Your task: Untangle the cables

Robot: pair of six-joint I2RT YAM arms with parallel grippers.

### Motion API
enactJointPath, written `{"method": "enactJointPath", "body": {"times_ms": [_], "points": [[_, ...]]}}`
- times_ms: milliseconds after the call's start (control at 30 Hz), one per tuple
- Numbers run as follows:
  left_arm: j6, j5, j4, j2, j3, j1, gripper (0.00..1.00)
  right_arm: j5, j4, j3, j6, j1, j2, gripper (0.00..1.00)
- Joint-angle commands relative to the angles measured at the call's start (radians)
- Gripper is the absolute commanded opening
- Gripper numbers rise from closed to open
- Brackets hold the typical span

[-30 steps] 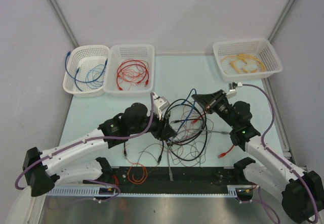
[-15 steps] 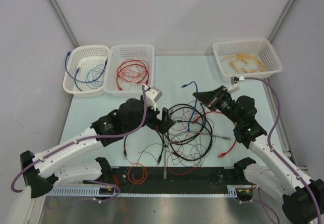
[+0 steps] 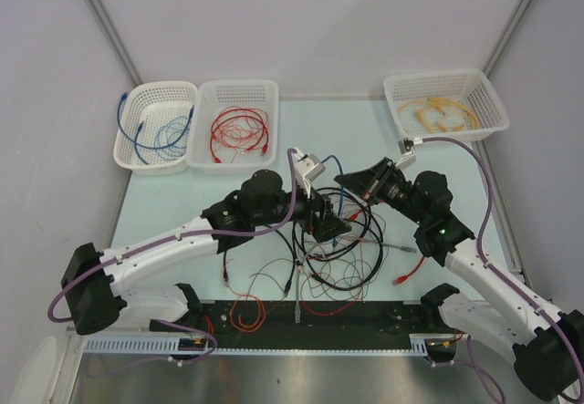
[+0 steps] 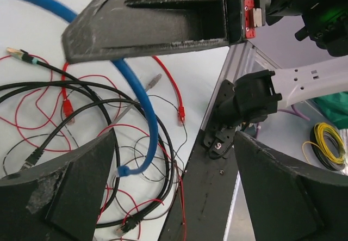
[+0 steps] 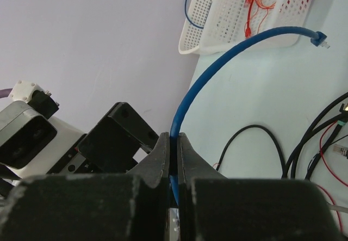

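Observation:
The cables [image 3: 342,249] lie jumbled mid-table: black loops [image 3: 319,272], thin red and reddish-brown wires, and a red plug end [image 3: 401,278]. My right gripper [image 3: 351,185] is shut on the blue cable [image 5: 228,50], which arcs up from its jaws [image 5: 174,143] to a free plug end. The blue cable's other end [image 4: 126,170] hangs down over the jumble. My left gripper [image 3: 328,217] is open and empty [image 4: 174,197], just below and beside the right gripper. The hanging blue end is close to its left finger [image 4: 70,181].
Three white baskets stand at the back: one with blue cables [image 3: 155,126], one with red cables [image 3: 239,121], one with yellow cables [image 3: 444,103]. A black strip [image 3: 365,317] runs along the near edge, with a small orange-red coil [image 3: 246,313] on it.
My left arm has swung right and forward, bringing its open gripper up next to the right gripper. The right gripper has shifted slightly left with the blue cable.

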Motion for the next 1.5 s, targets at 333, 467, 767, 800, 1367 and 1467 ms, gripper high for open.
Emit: {"method": "enactJointPath", "body": {"times_ms": [333, 467, 767, 800, 1367, 1467], "points": [[-0.009, -0.044, 0.083, 0.028, 0.011, -0.004, 0.00, -0.027, 0.013, 0.063, -0.058, 0.050, -0.012, 0.28], [0.027, -0.188, -0.068, -0.064, 0.011, 0.008, 0.00, 0.060, -0.125, 0.102, -0.127, 0.050, -0.059, 0.94], [0.009, -0.446, -0.437, -0.245, 0.043, 0.465, 0.00, 0.148, -0.308, 0.117, -0.259, 0.016, -0.133, 1.00], [0.065, -0.472, -0.449, -0.210, 0.069, 0.552, 0.00, 0.145, -0.320, 0.117, -0.267, 0.009, -0.132, 0.99], [0.219, -0.756, -0.632, 0.586, 0.941, 0.973, 0.00, 0.142, -0.407, 0.117, -0.353, -0.045, -0.081, 0.85], [0.262, -0.893, -0.624, 0.716, 1.054, 1.000, 0.00, 0.150, -0.406, 0.117, -0.361, -0.048, -0.067, 0.79]]}}
